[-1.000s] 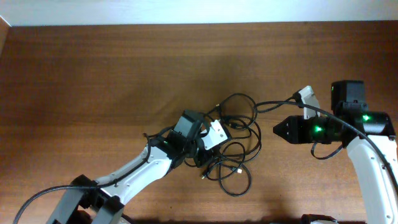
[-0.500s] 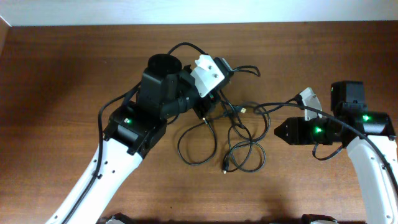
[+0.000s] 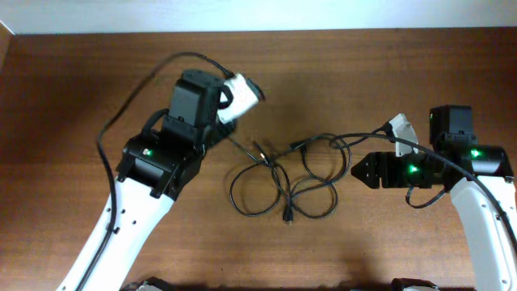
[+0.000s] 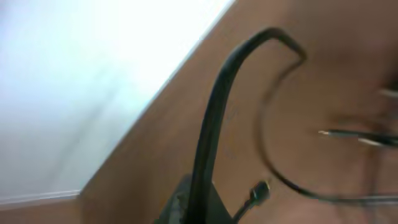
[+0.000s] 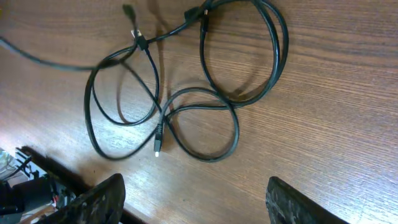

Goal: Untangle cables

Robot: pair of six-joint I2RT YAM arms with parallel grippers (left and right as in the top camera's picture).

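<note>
Left fingers [image 3: 257, 89], clamped shut on a strand, have swung up toward 11 o'clock, spreading the cables [image 5: 159, 132]; right fingers [image 5: 102, 199] have sprung open, empty. The tangle looks looser.

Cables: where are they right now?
Overhead view: the cables lie looped at the table's centre, between the left arm and the right gripper, nearer the right gripper.

White arm links [image 3: 133, 218], black joint housings [image 3: 157, 168], green status lights [image 3: 414, 169]
</note>
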